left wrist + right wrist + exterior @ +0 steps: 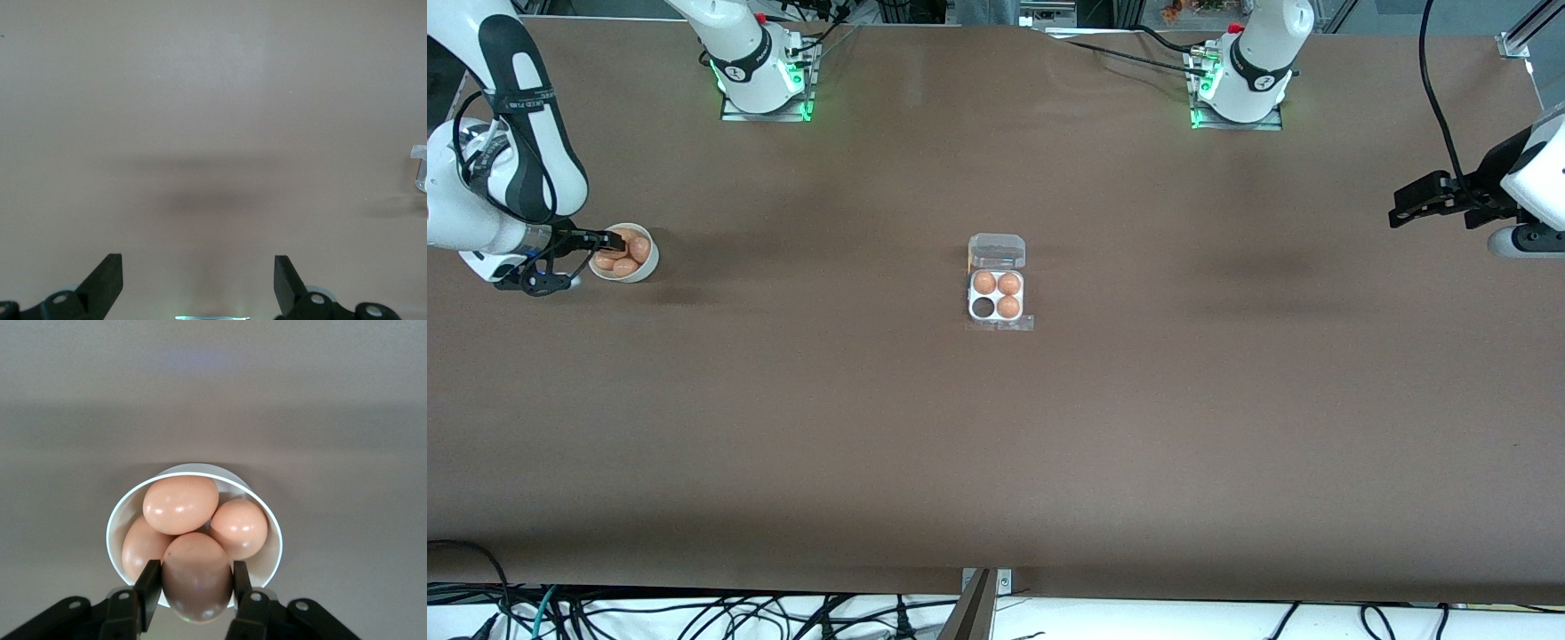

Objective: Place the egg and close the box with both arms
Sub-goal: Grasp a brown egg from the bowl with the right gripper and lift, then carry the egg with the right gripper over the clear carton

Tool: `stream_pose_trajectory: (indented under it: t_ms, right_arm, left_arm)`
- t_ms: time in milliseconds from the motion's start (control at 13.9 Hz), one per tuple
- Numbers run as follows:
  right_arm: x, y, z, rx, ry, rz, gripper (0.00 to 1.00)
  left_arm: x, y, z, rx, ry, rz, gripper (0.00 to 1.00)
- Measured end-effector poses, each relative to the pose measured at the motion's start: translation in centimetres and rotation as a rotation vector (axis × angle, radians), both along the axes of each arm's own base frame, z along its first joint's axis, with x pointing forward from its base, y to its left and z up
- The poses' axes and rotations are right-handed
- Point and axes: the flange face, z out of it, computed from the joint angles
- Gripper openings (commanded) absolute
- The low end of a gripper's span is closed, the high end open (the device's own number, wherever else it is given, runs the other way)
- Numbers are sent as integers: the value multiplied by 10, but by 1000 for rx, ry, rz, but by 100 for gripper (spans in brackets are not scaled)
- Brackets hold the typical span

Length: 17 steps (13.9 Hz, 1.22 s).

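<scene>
Bench [996,444]: brown surface carrying every item; taking its middle as the dial centre and 6 o'clock as the edge nearest the front camera.
Box [997,297]: at the dial centre, white four-cell tray, clear lid [997,251] hinged open toward 12 o'clock, front tab toward 6 o'clock.
Box contents: three eggs [1008,307] fill three cells; the cell nearer the front camera, on the right arm's side, is empty.
Bowl [643,265]: round, white, at about 9 o'clock, well apart from the box, toward the right arm's end of the bench.
Right end effector [197,581]: lowered into the bowl, fingers [148,581] drawn in narrow against both sides of the egg [197,577], gripping it.
Other bowl eggs [181,504]: three more lie in the bowl, touching the gripped one.
Left end effector [1409,201]: at about 3 o'clock, over bare bench, fingers [105,280] spread wide, holding nothing; this arm waits.
</scene>
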Motion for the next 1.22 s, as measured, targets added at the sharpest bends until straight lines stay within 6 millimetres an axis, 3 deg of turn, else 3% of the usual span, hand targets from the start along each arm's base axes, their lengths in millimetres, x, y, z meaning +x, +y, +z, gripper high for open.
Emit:
stream_pose_trajectory:
  t_ms: [432, 720, 936, 1224]
  right_arm:
    - [7, 3, 8, 3, 9, 7, 36]
    - [45, 32, 51, 2, 59, 7, 36]
    - [81, 95, 90, -39, 64, -9, 36]
    - [110, 219, 127, -57, 17, -67, 36]
  left_arm:
    - [0, 0, -1, 0, 2, 0, 100]
    - [0, 0, -1, 0, 2, 0, 100]
    - [0, 0, -1, 0, 2, 0, 100]
    - [0, 1, -1, 0, 2, 1, 100]
